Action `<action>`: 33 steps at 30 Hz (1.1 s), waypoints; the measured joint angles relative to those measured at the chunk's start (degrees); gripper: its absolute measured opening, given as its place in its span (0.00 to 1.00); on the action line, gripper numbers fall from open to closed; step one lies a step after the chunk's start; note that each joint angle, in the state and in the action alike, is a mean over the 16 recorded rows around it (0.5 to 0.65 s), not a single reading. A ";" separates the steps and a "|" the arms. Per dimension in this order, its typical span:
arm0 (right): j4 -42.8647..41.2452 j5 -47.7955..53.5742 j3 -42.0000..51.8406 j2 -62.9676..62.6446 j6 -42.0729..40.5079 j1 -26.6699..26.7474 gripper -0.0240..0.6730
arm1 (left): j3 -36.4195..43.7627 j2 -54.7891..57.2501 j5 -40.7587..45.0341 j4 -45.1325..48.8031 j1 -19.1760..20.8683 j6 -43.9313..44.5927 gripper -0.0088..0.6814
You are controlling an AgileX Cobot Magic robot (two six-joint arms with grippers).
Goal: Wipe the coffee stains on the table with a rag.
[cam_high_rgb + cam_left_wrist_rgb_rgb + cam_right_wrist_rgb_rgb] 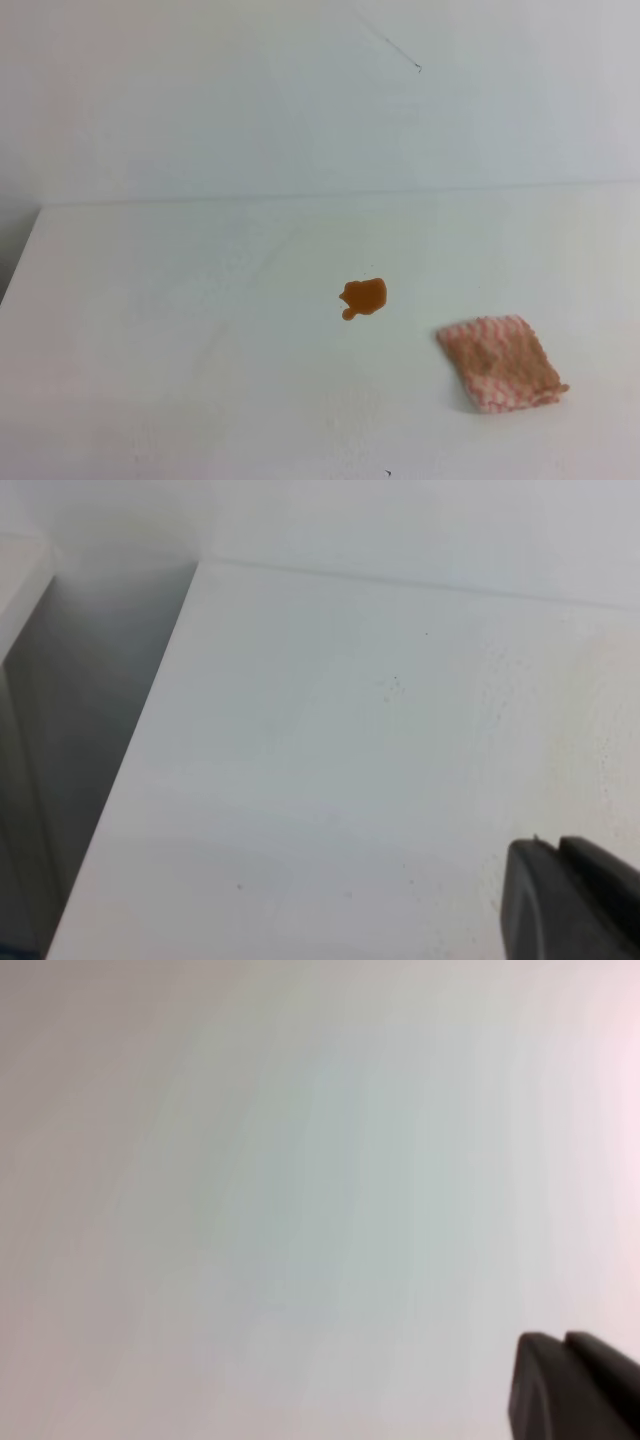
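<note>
Pink-checked square cloth rag [502, 364] untouched, right of orange-brown coffee stain [363, 297] - pinch its centre; gripper openings can't be judged - nothing held.

Not much robot on show: the left wrist view catches just a matte black, rounded plastic left gripper [575, 900] with a thin seam down it. The right gripper [578, 1385] looks like the same dark, blurry lump.

Bare white table [180, 330], plain lab
</note>
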 joint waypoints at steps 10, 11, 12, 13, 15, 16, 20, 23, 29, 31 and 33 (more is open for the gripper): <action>0.50 -5.65 -0.06 0.01 0.16 0.00 0.03 | 0.00 0.00 0.00 0.00 0.00 0.00 0.01; 0.61 -5.08 -0.14 0.02 0.35 0.00 0.03 | 0.00 0.00 0.00 0.00 0.00 0.00 0.01; 0.72 -4.30 -0.29 0.02 0.59 0.00 0.03 | 0.00 0.00 0.00 0.00 0.00 0.00 0.01; 0.82 -3.24 -0.54 0.03 0.87 0.00 0.03 | 0.00 0.00 0.00 0.00 0.00 0.00 0.01; 1.04 -0.21 -1.38 0.05 1.43 0.00 0.03 | 0.00 0.00 0.00 0.00 0.00 0.00 0.01; 1.15 1.78 -2.00 0.07 1.71 0.00 0.03 | 0.00 0.00 0.00 0.00 0.00 0.00 0.01; 1.54 12.76 -5.64 0.61 2.57 0.00 0.03 | 0.00 0.00 0.00 0.00 0.00 0.00 0.01; 1.76 23.97 -9.44 1.80 2.48 0.01 0.03 | 0.00 0.00 0.00 -0.01 0.00 0.00 0.01; 4.17 46.94 -17.07 7.01 -1.69 0.05 0.03 | 0.00 0.00 0.00 -0.06 0.00 0.00 0.01; 6.14 53.05 -18.94 9.61 -4.44 0.06 0.03 | 0.00 0.00 0.00 -0.07 0.00 0.00 0.02; 8.69 57.96 -20.33 12.51 -7.85 0.08 0.03 | 0.00 0.00 0.00 -0.08 0.00 0.00 0.02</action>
